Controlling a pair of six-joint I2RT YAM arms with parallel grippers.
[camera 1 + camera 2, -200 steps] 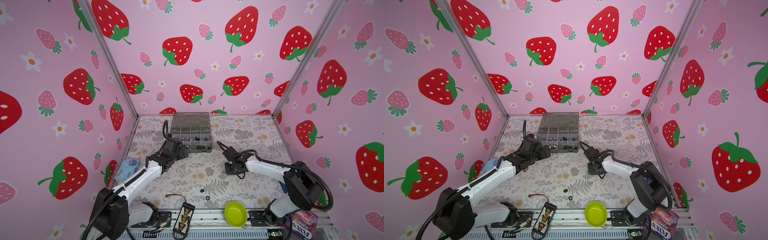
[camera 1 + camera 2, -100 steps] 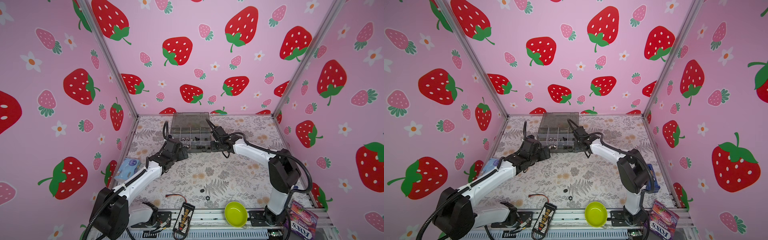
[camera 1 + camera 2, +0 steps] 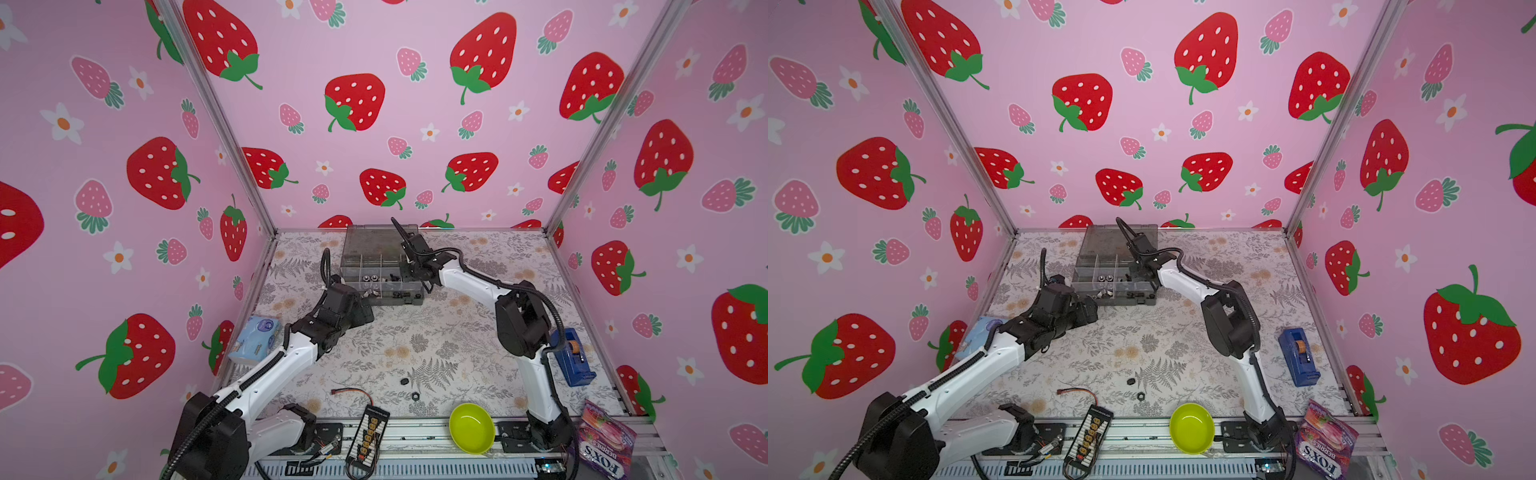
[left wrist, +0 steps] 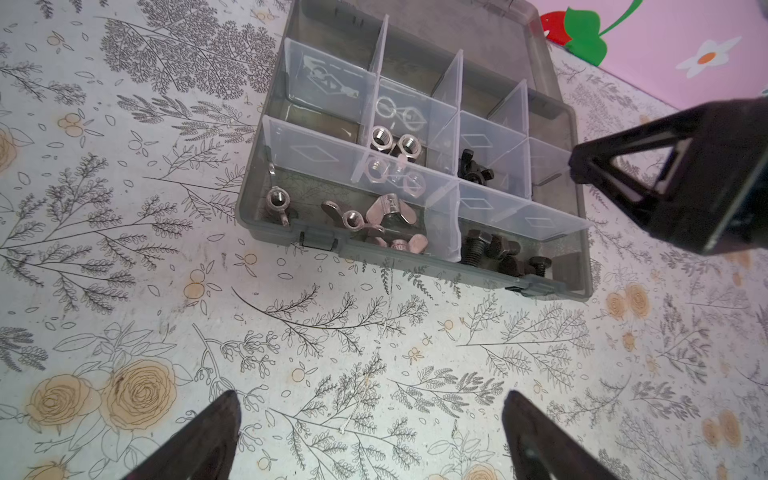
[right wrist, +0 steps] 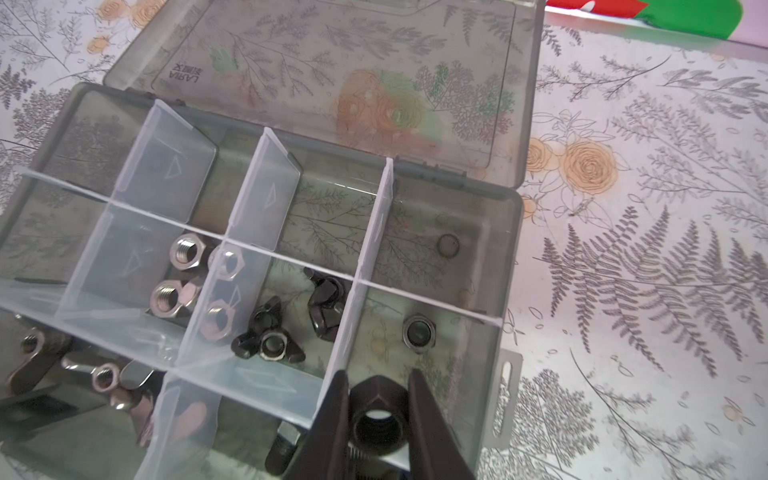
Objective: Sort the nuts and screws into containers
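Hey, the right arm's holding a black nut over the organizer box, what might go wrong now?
The black hex nut in the right jaws hangs close to a divider; released here, it may bounce in with the black wing nuts instead of joining the lone hex nut. The two loose pieces on the table could also get overlooked.

Top views look down from high above the near edge; wrist cameras sit close over the box (image 3: 382, 297), shared by all.
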